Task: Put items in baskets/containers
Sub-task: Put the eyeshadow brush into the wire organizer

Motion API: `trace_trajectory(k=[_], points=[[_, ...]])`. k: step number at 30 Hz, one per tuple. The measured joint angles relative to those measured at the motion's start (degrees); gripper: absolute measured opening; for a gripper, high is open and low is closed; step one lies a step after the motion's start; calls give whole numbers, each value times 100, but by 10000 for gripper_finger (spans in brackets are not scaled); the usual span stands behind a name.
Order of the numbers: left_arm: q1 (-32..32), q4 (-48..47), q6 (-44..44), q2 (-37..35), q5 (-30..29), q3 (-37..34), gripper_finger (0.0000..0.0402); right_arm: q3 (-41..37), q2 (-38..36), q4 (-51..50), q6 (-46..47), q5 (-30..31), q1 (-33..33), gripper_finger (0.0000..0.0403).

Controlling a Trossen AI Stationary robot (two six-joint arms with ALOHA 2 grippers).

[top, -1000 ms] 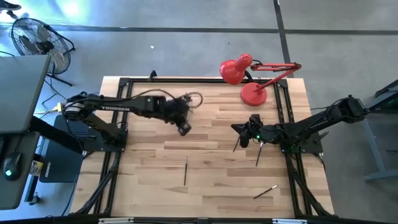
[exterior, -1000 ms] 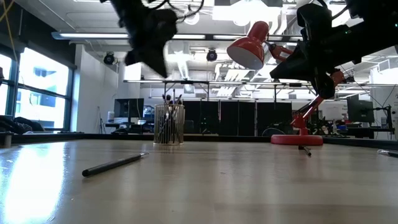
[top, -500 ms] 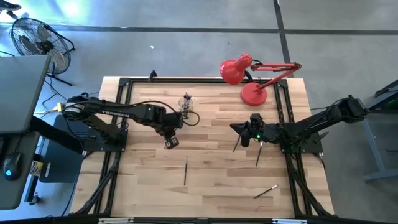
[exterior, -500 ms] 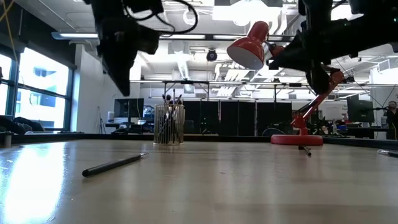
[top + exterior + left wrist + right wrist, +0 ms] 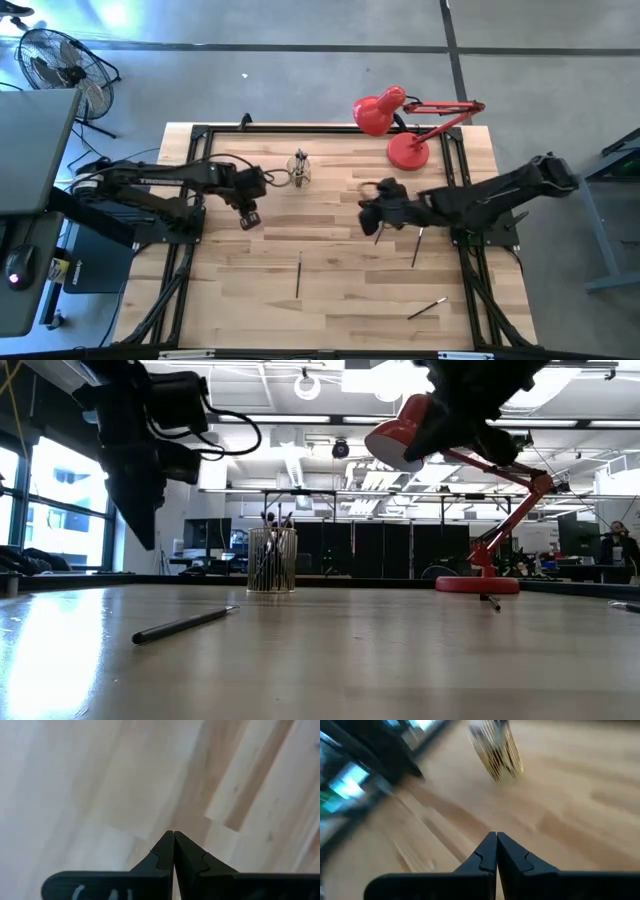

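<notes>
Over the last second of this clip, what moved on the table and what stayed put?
The left pincer, shut and empty, pulled back from the clear yellowish cup toward its base. The right pincer, shut, swung toward the table's middle, facing the cup. The thin dark sticks on the wood, the cup and the red desk lamp stayed.

A small clear cup (image 5: 300, 170) with a yellowish tint stands upright in the upper middle of the high view, dark sticks (image 5: 270, 550) bunched inside it, their tips poking above the rim. Four more thin dark sticks lie flat: one (image 5: 298, 274) lower centre, one (image 5: 427, 307) lower right (its end pale), two (image 5: 417, 246) right of centre.
</notes>
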Motion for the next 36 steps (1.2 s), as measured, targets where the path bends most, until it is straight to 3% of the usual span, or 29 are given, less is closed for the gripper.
trace_trajectory(k=[6,12,17,25,29,36], points=[[664,48,894,-310,234,-115,0,1757,1362,-2783,779,-1256,-187,0],[1089,27,1510,-347,587,-115,0,2560,2077,-5010,2446,-1707,-196,0],[1151,35,1772,-347,735,-115,0,1946,1837,-5159,3668,-2099,-196,17],[1141,51,1788,-344,887,-115,0,488,863,-4666,4880,-2420,-190,87],[1141,114,1735,-342,897,-115,0,-171,373,-4557,5186,-2692,-330,104],[1141,294,1477,-342,932,-115,0,-1215,-132,-3840,5276,-2952,-696,99]])
